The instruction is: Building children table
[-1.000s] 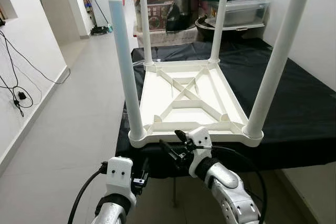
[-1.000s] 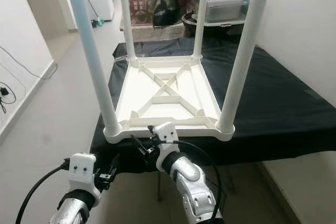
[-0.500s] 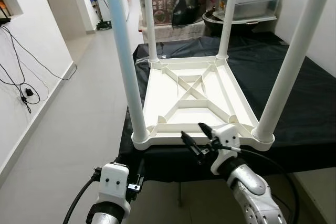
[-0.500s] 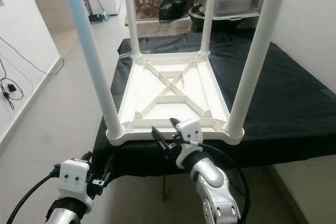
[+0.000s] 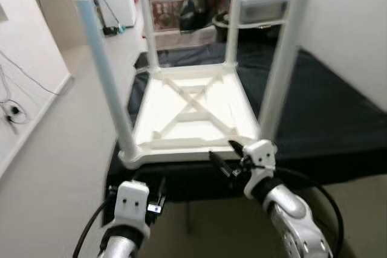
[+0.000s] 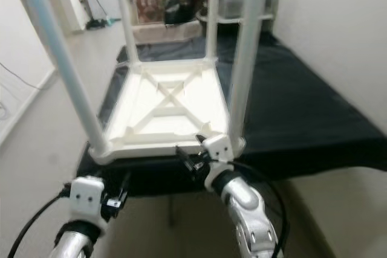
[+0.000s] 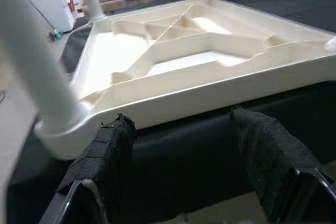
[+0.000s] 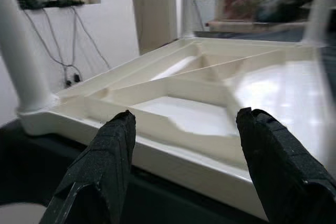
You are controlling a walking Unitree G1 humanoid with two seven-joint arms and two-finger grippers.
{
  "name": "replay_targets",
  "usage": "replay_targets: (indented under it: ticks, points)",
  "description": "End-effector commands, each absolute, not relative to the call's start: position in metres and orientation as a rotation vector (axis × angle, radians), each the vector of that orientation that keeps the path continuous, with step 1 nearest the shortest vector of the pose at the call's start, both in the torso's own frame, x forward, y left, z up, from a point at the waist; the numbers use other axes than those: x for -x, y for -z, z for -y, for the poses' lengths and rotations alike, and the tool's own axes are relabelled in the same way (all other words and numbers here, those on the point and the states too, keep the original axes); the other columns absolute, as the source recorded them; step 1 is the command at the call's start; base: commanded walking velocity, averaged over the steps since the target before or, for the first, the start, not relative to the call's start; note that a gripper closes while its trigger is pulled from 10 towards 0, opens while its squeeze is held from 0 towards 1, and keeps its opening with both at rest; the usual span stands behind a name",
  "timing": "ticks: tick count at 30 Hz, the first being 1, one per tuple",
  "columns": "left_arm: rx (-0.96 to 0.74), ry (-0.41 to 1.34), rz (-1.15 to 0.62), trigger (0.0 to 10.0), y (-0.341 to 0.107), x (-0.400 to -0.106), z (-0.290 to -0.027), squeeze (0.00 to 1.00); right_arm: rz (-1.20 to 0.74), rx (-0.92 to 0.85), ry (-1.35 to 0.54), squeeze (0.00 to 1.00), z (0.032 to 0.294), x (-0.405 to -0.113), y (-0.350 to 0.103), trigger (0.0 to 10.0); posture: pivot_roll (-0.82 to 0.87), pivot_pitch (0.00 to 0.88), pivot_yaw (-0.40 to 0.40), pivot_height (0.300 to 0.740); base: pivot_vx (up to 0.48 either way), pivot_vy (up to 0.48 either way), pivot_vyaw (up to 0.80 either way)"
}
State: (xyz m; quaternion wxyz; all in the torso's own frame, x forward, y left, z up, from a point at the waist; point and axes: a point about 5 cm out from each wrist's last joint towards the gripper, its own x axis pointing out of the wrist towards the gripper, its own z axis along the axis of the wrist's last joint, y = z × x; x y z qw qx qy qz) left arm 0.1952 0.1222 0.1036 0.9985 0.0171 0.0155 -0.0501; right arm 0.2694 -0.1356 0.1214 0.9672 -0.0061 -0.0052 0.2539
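**Right gripper up near table edge, both grippers open and empty**

Since a second ago the right gripper (image 5: 228,154) has shifted toward the robot's right along the near rim of the children table (image 5: 190,110); a second ago it sat nearer the middle of that rim, now it is close to the near right leg (image 5: 283,52). Camera has also moved and the head views are blurred, so part of the shift is the view itself.

The children table lies upside down on the bench (image 5: 338,119), which is covered with black cloth. All four white legs stand upright; the ribbed underside with its X brace faces up. Near left leg (image 5: 107,77) stands at the bench's near left corner.

Right gripper: fingers (image 8: 107,161) spread wide, nothing between them. It is level with the table's near rim and just before it; contact cannot be told. Right wrist view looks across the ribbed underside.

Left gripper (image 7: 181,156): fingers (image 7: 105,153) also wide apart, holding nothing, lower than the rim and in front of the bench's draped edge, apart from the table. Its wrist view looks out at the near rim and the base of the near left leg.

Storage bins (image 5: 175,4) stacked behind the bench.
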Motion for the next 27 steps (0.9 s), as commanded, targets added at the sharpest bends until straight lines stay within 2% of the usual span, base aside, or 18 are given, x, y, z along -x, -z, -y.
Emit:
replay_targets:
  ticks: [1,12,17,18,21,27]
  points:
    - [-0.042,0.086,-0.059,10.0,-0.098,-0.194,-0.127,0.00,0.022,0.004,-0.548,0.00,0.127,-0.270,-0.122,10.0,-0.03,0.000,0.024,0.740,0.000,0.000,0.00]
    - [-0.024,0.078,-0.074,10.0,-0.095,-0.194,-0.128,0.00,0.011,0.011,-0.572,0.00,0.125,-0.269,-0.120,10.0,-0.02,0.000,0.020,0.740,0.000,0.000,0.00]
    - [-0.014,0.076,-0.077,10.0,-0.095,-0.193,-0.128,0.00,0.043,-0.021,-0.523,0.00,0.124,-0.278,-0.132,10.0,-0.02,0.000,0.021,0.740,0.000,0.000,0.00]
    - [-0.013,0.076,-0.077,10.0,-0.095,-0.193,-0.128,0.00,0.065,-0.013,-0.527,1.00,0.122,-0.279,-0.137,10.0,-0.02,0.000,0.021,0.740,0.000,0.000,0.00]
    - [-0.013,0.077,-0.078,10.0,-0.095,-0.192,-0.128,0.00,0.097,0.007,-0.545,1.00,0.117,-0.280,-0.143,10.0,-0.02,0.000,0.022,0.740,0.000,0.000,0.00]
    - [-0.008,0.079,-0.082,10.0,-0.095,-0.190,-0.127,0.00,0.130,0.046,-0.426,1.00,0.121,-0.288,-0.148,10.0,-0.02,0.000,0.021,0.740,0.000,0.000,0.00]
